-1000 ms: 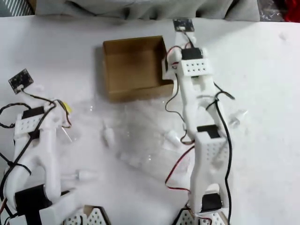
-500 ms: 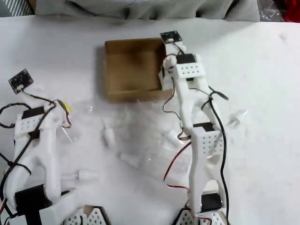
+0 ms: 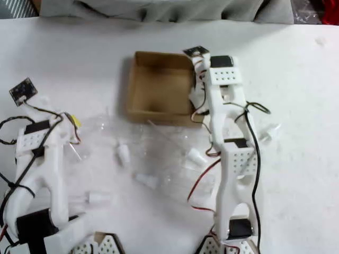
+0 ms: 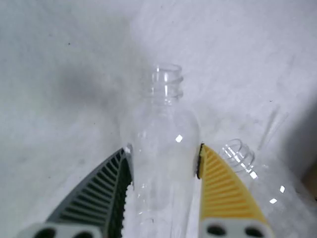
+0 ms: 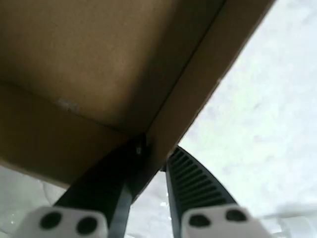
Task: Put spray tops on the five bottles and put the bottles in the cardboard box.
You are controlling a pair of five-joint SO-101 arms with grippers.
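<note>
My left arm stands folded by the table's left edge. My left gripper clamps a clear bottle between a grey finger and a yellow finger. My right arm stretches from the near edge toward the table's middle. My right gripper pinches the cardboard box at a corner, black fingers closed on its wall.

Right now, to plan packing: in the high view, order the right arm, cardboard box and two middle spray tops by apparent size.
1. right arm, but nearer the camera, so unsure.
2. cardboard box.
3. left spray top and right spray top look alike.
</note>
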